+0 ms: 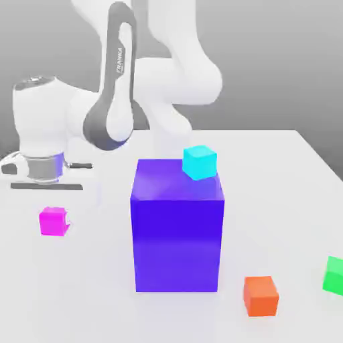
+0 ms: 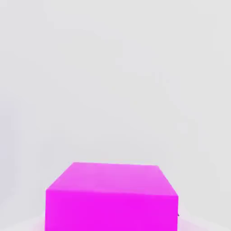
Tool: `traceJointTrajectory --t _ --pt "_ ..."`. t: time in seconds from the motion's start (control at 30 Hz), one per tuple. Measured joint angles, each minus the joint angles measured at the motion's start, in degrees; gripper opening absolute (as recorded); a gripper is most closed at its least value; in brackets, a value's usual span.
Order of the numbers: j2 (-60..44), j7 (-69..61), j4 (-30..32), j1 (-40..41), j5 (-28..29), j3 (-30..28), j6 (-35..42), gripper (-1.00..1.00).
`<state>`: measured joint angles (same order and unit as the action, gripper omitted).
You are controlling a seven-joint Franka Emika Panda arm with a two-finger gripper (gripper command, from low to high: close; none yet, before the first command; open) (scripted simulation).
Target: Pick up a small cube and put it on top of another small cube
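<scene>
Jaws together on the magenta cube (left-centre) — lift straight, then carry to the green cube, lower right.

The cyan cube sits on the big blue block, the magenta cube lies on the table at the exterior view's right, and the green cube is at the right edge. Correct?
One error: the magenta cube lies at the exterior view's left, not right. The cyan cube does sit on the blue block, and the green cube is at the right edge.

white worktop with blocks

a plain white worktop carries a big blue-violet block near the middle, a small magenta cube toward the exterior view's left, an orange cube and a green cube toward the right.
</scene>
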<state>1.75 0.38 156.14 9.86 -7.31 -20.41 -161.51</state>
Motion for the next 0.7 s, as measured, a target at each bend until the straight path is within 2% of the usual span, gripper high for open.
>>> traceJointTrajectory --t 0.1,0.17,0.3,0.53,0.63,0.7 --pt "-0.25 -2.22 -5.75 -6.74 -3.71 3.47 2.48 -1.0" --pt "-0.46 -3.19 -8.74 -7.42 -5.38 6.61 3.94 -1.0" --pt "-1.26 -5.4 -14.35 -19.91 -7.94 12.43 6.82 -1.0" --pt "-7.3 -7.8 -18.23 -39.26 1.54 22.25 11.8 -1.0" --pt "-9.94 -8.65 -18.66 -45.02 6.24 26.09 13.58 -1.0" --pt "-12.64 -8.33 -18.08 -46.46 8.87 26.45 12.13 -1.0"
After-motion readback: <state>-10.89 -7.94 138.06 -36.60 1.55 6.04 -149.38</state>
